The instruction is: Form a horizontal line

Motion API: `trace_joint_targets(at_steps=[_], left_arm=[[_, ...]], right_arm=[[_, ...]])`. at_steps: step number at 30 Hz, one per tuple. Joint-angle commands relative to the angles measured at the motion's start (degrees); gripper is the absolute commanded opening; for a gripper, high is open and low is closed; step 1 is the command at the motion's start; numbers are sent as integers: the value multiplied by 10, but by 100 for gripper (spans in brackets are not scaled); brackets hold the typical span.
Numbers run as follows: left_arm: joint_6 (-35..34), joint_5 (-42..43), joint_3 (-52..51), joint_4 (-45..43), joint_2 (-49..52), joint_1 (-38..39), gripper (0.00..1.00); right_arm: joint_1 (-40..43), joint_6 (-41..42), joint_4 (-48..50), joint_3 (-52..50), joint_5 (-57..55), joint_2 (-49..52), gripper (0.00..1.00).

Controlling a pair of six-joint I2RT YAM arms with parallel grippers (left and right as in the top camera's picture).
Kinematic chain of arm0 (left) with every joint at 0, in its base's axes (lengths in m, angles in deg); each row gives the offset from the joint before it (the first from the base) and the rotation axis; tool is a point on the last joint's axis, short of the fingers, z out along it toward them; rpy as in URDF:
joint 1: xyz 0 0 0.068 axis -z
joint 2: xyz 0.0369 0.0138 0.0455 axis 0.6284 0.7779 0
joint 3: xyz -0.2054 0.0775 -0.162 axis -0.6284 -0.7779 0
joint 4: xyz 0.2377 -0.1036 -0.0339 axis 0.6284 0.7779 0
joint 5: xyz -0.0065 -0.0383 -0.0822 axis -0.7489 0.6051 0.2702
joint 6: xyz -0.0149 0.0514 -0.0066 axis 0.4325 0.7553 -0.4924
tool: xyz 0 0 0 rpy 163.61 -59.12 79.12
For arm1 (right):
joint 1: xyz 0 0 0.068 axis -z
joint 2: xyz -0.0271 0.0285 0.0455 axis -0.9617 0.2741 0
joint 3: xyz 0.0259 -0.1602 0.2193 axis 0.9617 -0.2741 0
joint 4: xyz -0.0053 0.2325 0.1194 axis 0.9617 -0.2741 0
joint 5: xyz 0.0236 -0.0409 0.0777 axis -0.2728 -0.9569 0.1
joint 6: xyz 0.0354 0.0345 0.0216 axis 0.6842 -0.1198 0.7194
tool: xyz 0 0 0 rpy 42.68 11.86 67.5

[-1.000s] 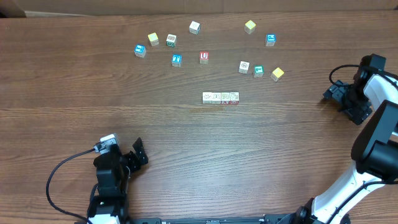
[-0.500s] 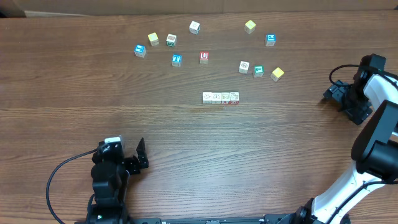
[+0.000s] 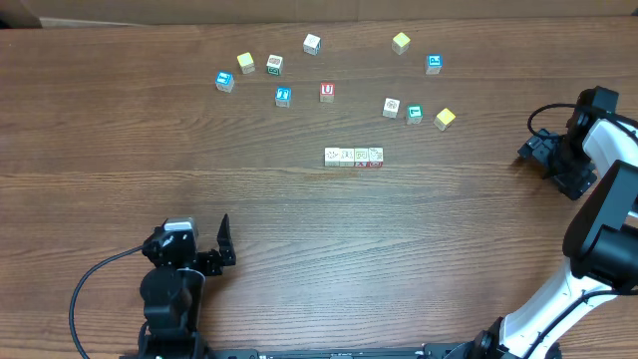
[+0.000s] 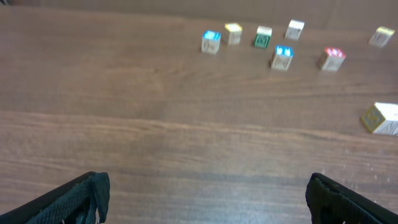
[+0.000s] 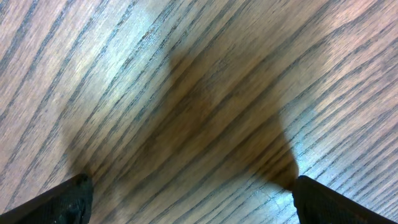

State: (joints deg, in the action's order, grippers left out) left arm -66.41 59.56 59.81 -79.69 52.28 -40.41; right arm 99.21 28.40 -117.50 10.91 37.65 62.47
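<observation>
Row: four whitish cubes, touching in a straight left-to-right line at the centre of the overhead view; the tops carry faint green and red print, too small to read.
Red cube: above the row and apart from it; a "U" reads on its top.
Loose cubes: a yellow cube, a blue-marked cube and others lie scattered across the upper part of the frame, none touching the row; their marks are unreadable.
Left gripper: lower left of the overhead view, well apart from the row; fingers spread wide, holding nothing.
Right gripper: right edge, over bare table; fingers spread wide, empty.
</observation>
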Motion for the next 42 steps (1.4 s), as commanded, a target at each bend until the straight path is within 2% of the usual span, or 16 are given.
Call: trace_joint_targets(at_steps=[1,20,42], left_arm=[[13,3,-2,0,-28,2,100],[14,4,-2,0,-143,3,100],[13,6,-2,-1,-143,3,100]], right_arm=[[3,0,0,-5,-14,6,100],[3,0,1,-5,-14,6,100],[3,0,0,-5,-14,6,100]])
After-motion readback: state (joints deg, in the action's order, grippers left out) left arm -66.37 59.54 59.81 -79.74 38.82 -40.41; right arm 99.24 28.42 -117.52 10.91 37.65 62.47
